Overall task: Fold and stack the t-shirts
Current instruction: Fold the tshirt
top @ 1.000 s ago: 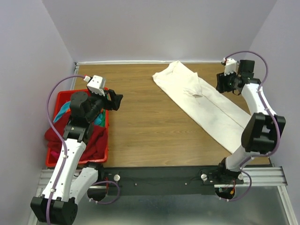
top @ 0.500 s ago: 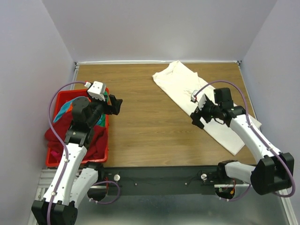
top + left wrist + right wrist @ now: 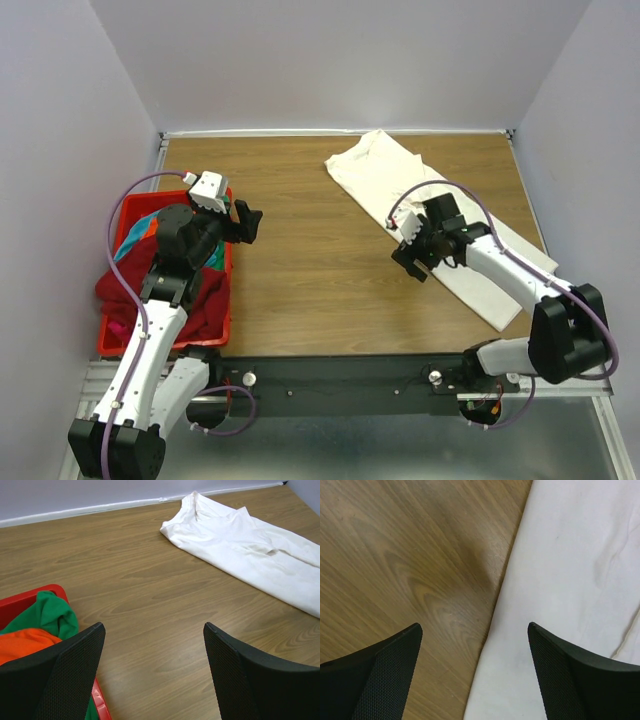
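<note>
Resting on the table [image 3: 300, 270]: one white t-shirt [image 3: 375, 175], one red basket [image 3: 229, 325].

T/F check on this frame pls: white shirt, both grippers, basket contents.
1. The white t-shirt lies on the table. True.
2. The right gripper is shut on the white t-shirt. False: it is open and empty, above the shirt's edge.
3. The left gripper is open and holds nothing. True.
4. The red basket is empty. False: it holds a green shirt, an orange shirt and a dark red shirt.
</note>
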